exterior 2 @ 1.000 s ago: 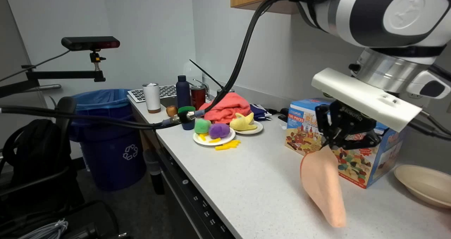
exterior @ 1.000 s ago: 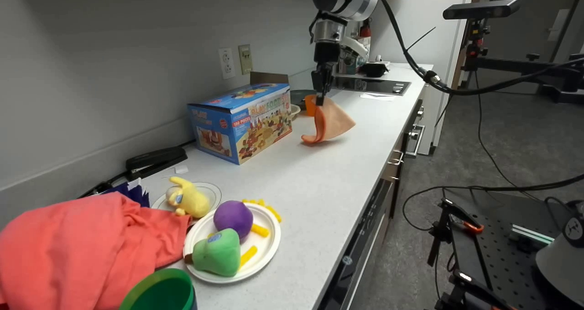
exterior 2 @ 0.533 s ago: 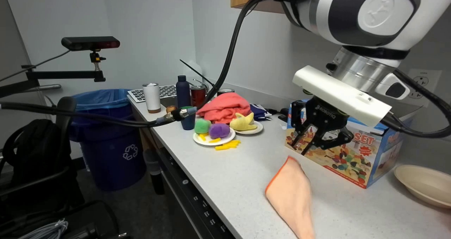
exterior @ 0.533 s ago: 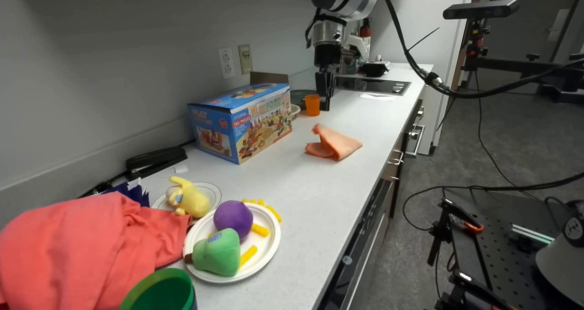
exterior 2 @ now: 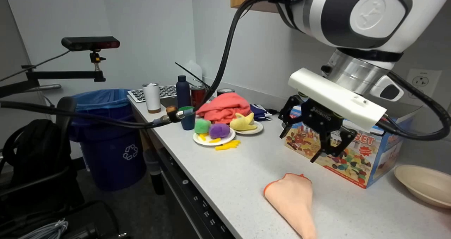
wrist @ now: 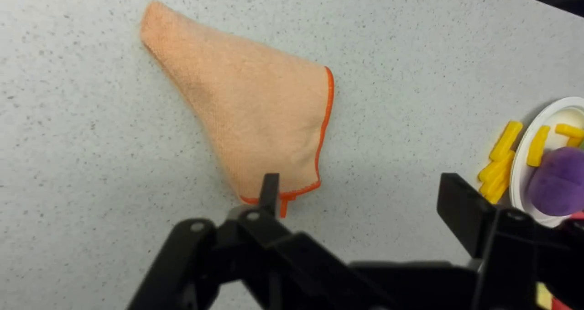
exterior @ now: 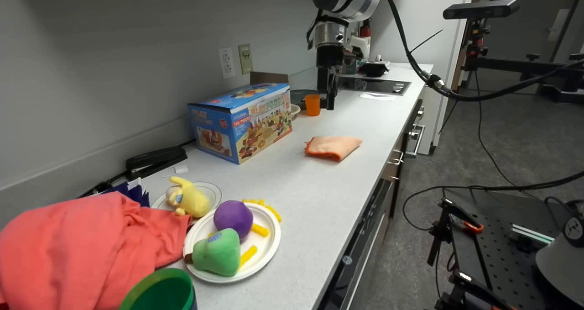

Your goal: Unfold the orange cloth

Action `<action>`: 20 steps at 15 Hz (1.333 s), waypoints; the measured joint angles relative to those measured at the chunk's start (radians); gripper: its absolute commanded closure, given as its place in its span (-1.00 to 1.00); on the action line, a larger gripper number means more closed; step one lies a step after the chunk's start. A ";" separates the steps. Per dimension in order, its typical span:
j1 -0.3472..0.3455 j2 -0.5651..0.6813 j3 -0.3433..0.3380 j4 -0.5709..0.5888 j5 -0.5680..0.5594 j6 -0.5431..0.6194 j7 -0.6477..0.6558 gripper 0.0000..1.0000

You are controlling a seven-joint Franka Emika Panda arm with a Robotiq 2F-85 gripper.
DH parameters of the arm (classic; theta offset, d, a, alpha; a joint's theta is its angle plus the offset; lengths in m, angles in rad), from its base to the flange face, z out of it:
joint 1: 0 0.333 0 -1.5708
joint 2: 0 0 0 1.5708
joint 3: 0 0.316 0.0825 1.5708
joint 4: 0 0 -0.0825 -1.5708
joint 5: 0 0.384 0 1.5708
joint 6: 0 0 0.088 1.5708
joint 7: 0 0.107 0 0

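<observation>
Robotic fingers [wrist: 465, 214] spread wide above counter [wrist: 388, 95]; orange cloth [wrist: 260, 109] lies on it, partly folded, tapering to one end, clear of fingers. Blue cardboard box [exterior: 239, 123] stands near cloth, white plate [exterior: 267, 255] well apart.

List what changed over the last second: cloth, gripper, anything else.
In an exterior view, the gripper shifted left, opened and let go of the orange cloth, which dropped onto the counter, slumped lower and lies there folded over. Unmoved: blue box, orange cup, purple toy, coral-red fabric heap.
</observation>
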 measured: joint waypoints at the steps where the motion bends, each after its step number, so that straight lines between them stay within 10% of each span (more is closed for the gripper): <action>1: 0.001 0.002 -0.004 -0.005 0.001 0.019 0.000 -1.00; 20: 0.011 0.098 -0.027 -0.175 -0.111 0.262 0.010 -1.00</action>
